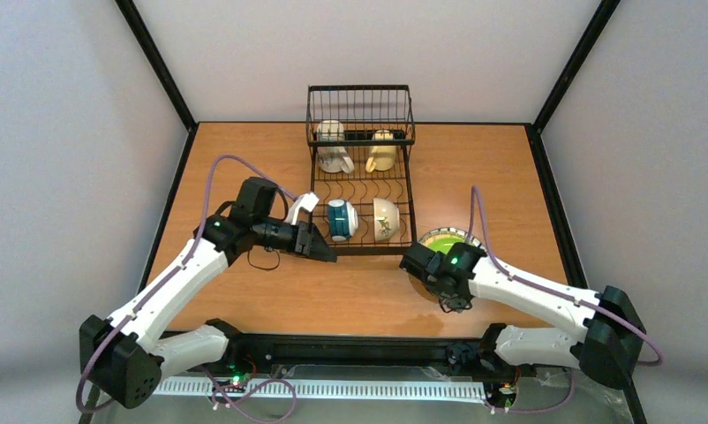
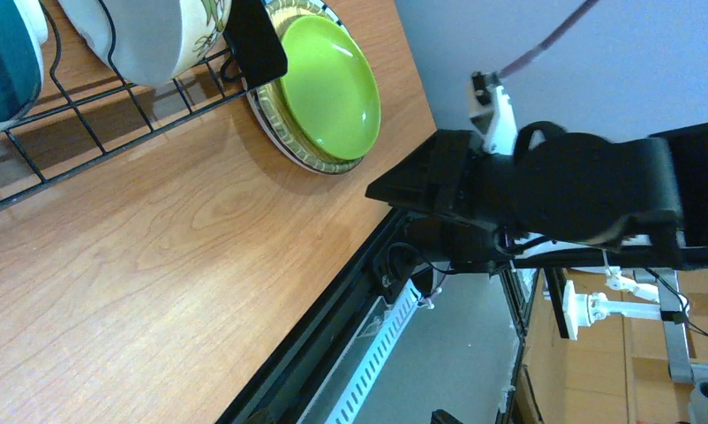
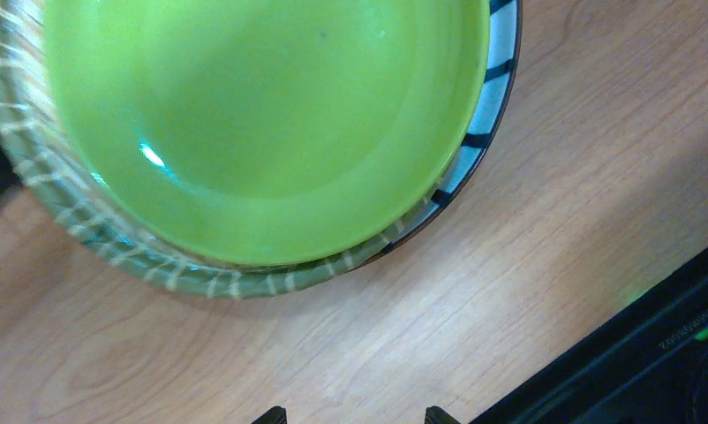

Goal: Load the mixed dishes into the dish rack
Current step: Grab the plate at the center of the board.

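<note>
The left arm (image 1: 169,291) rises from its base at the near left corner and bends at a raised elbow. From there the forearm turns to the right and runs nearly level. The left end effector (image 1: 322,250) points right, toward the middle, with its jaws spread wide. The right arm (image 1: 527,287) stretches low from its base at the near right and runs leftward. The right end effector (image 1: 418,263) tilts downward with its jaws parted wide. In the right wrist view only its two fingertips (image 3: 270,414) show, at the bottom edge. A green light (image 1: 454,261) glows near the right wrist.
</note>
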{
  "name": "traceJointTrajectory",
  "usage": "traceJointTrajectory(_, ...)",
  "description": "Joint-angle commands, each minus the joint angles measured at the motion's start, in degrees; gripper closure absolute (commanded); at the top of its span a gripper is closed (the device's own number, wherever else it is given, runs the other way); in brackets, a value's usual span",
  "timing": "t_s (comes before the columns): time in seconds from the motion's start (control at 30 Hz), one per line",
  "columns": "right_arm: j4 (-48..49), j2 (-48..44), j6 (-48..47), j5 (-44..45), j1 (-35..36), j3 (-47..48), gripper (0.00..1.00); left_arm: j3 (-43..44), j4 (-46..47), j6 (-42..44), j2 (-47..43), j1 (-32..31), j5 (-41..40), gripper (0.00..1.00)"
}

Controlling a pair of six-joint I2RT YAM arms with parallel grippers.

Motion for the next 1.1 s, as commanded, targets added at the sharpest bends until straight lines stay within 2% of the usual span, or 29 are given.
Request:
traceJointTrajectory(0.0, -7.3, -2.3, 4.3, 3.4, 0.7, 5.0, 0.1, 2.1, 2.6, 0.2, 2.3, -0.3, 2.1, 0.0)
traceJointTrajectory(0.13, -10.2, -4.1, 7.7, 8.0, -0.6, 6.4, 0.1, 2.4, 4.2, 0.1, 4.6, -0.4, 2.6, 0.0)
traceJointTrajectory(0.23, -7.4, -7.9, 5.3, 7.9, -6.3, 3.7, 0.1, 2.5, 6.2, -0.5, 6.8, -0.7, 2.6, 0.0)
traceJointTrajectory(0.4, -0.2, -13.6, -6.2, 7.3, -19.8, -0.5, 0.1, 4.0, 8.5, -1.5, 11.1, -5.8, -0.6, 0.0)
traceJointTrajectory(0.57, 6.3, -13.0, -16.6, 5.5, -29.3, -2.1, 0.09, 4.3, 11.3, -3.2, 14.7, -8.4, -2.2, 0.0)
traceJointTrajectory(0.87, 14.3, -14.0, -25.8, 1.6, -38.5, -6.9, 0.08, 2.2, 18.0, -6.5, 17.9, -8.6, -2.1, 0.0)
traceJointTrajectory(1.07, 18.4, -14.1, -27.5, -0.3, -40.4, -9.7, 0.08, 3.1, 19.3, -6.3, 20.4, -9.9, -2.5, 0.0)
